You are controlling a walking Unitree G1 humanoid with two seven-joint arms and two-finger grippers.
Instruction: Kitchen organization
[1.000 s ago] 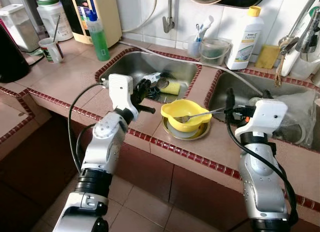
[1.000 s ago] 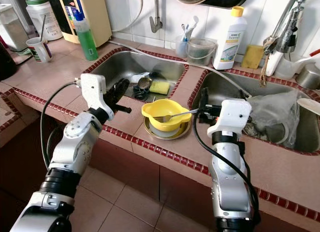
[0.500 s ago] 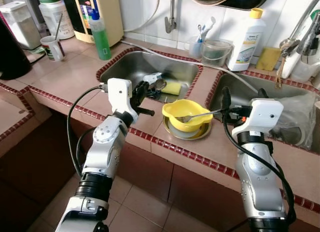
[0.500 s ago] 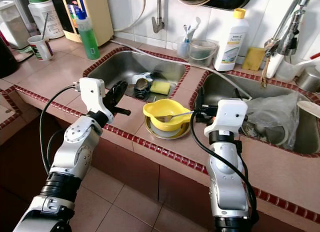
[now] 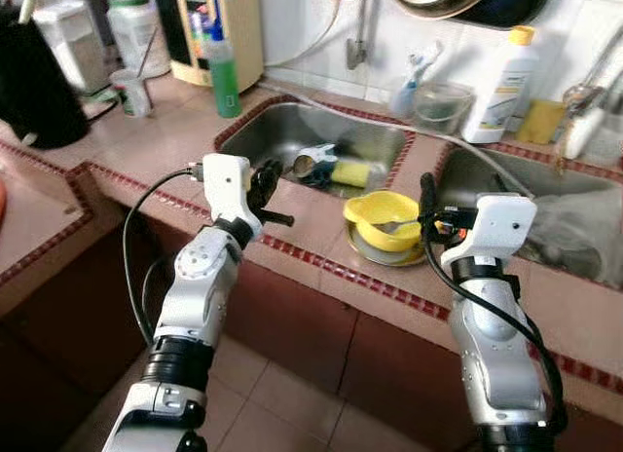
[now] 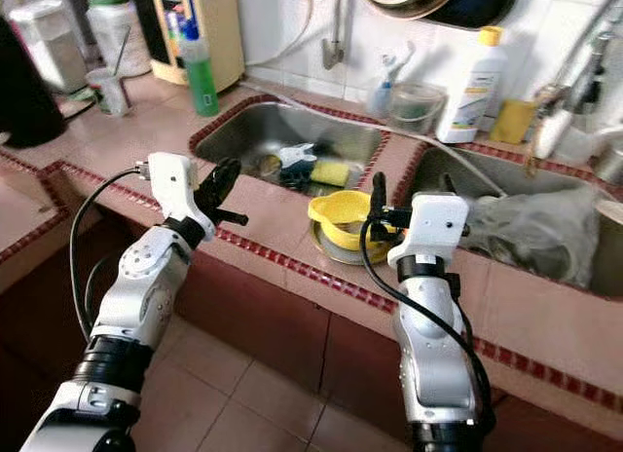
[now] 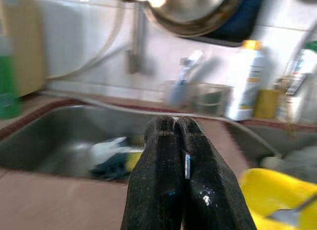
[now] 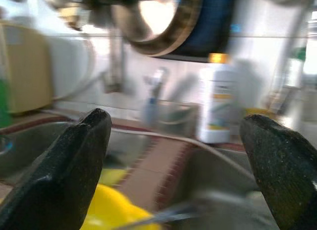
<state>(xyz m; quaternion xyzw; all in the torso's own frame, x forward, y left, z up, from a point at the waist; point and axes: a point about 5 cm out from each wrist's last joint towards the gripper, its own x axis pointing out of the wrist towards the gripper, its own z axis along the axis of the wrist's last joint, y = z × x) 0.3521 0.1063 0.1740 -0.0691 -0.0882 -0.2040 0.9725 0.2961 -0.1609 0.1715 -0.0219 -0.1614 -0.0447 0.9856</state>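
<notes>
The right gripper (image 5: 425, 201) has fingers spread near the yellow bowl (image 5: 383, 221); a bump could tip its fork (image 5: 397, 223). The left gripper (image 5: 263, 184) has fingers pressed together.

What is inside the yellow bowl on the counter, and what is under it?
A metal fork lies in the yellow bowl, handle toward the right end effector. The bowl sits on a round metal plate; the plate's middle is covered.

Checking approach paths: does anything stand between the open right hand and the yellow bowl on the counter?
The fork's handle does, jutting out of the bowl toward the hand. The right hand is open beside the yellow bowl, with bare counter around it. A fork lies across the bowl.
</notes>
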